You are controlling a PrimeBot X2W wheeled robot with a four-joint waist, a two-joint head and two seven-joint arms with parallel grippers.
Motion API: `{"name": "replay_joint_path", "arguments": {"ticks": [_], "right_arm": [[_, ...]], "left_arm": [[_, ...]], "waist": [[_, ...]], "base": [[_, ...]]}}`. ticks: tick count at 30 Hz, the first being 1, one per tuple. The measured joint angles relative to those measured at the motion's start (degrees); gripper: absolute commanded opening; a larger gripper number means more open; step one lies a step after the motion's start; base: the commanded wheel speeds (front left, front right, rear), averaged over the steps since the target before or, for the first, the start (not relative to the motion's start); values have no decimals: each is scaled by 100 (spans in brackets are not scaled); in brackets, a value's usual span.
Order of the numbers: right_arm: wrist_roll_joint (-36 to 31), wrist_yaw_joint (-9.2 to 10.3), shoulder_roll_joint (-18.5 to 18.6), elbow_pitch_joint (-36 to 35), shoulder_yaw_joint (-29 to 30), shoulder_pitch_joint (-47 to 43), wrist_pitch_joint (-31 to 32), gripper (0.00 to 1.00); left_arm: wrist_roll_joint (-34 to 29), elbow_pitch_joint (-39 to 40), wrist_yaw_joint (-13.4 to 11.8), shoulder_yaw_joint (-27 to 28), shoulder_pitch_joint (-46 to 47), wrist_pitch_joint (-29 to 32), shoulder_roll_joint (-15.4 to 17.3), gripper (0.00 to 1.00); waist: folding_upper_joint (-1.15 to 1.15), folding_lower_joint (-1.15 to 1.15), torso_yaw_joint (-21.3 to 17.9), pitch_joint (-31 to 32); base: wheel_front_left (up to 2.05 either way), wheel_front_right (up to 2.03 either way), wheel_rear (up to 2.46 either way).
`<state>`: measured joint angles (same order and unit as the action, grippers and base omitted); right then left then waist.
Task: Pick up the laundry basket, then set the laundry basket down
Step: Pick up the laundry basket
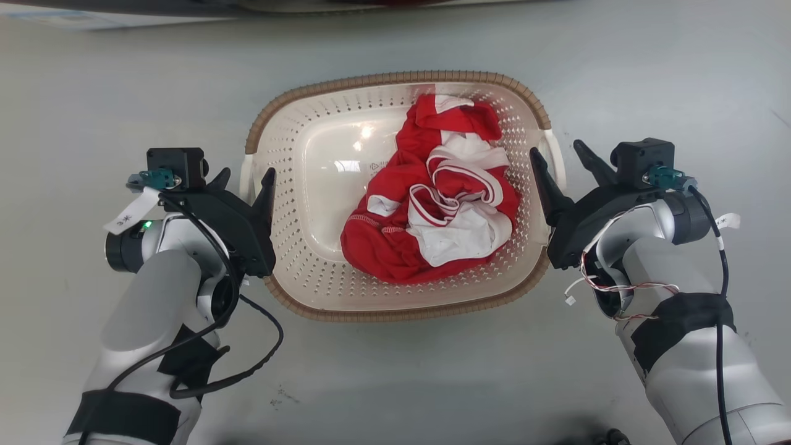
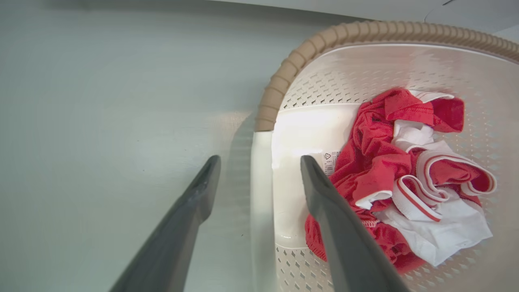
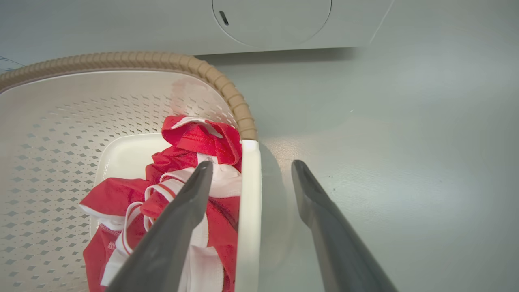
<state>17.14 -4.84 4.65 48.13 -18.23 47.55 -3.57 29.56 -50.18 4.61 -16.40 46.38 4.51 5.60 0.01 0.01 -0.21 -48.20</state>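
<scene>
1. Straddling both handles, not gripping. The cream-white perforated plastic laundry basket with a brown woven-look rim sits on the pale grey floor, centred between the arms. By the look of it, it is not lifted.
2. Left gripper: jaws apart, one dark finger inside the basket wall and one outside. The white left side handle is in the gap, and I see no contact in the left wrist view.
3. Right gripper: mirrored, jaws apart around the white right side handle. The inner finger is over the crumpled red-and-white garments.
4. My read of the step: pre-grasp. Next is closing on both handles, then lifting.
5. Risk: if one side closes or rises first, the basket tilts and the clothes slide to the low side. The load lies toward the right half, so that side is likely heavier.
6. Risk: the right inner finger could pinch fabric along with the handle. That gives a soft grip, so the handle slips or cloth drags out on release.
7. Risk: the handles are smooth plastic and the fingers are narrow. A pinch near the tips may let a handle rotate or slide out under load, so a deeper reach looks safer.
8. Risk: arms drifting apart or together during the lift would flex the wall and could pop a handle free.
9. Risk: the loose black cable loop on the left forearm hangs near the basket's near corner. It could snag the rim on the way up.
</scene>
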Motion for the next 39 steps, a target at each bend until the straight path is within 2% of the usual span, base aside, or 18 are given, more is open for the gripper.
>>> {"name": "replay_joint_path", "arguments": {"ticks": [10,11,12,15,17,24,39], "right_arm": [[94,-73,-27,527,-89,174,43,100],[102,-73,-29,576,-88,196,34,100],[108,-73,-30,617,-87,223,1,0],[118,-125,-60,699,-102,274,-63,0],[156,-92,-167,782,-108,325,-82,0],[176,-122,-181,1084,-134,404,-176,0],[278,-218,-231,1817,-197,471,-73,0]], "left_arm": [[132,-539,97,-30,277,97,-35,100],[132,-578,98,-32,311,96,-43,74],[153,-633,101,-16,342,92,-53,0],[190,-726,186,-1,402,80,-127,0],[223,-798,168,9,441,42,-243,0],[266,-1110,194,34,515,-22,-290,0],[531,-1749,253,36,522,109,-446,0]], "waist": [[0,-1,13,-426],[0,-1,22,-458],[0,-1,32,-485],[0,-1,65,-526],[-2,-2,76,-528],[-1,-1,97,-417],[-1,-1,97,185]], "base": [[0,0,0],[0,0,0],[0,0,0],[0,0,0],[0,0,0],[0,0,0],[0,0,0]]}}
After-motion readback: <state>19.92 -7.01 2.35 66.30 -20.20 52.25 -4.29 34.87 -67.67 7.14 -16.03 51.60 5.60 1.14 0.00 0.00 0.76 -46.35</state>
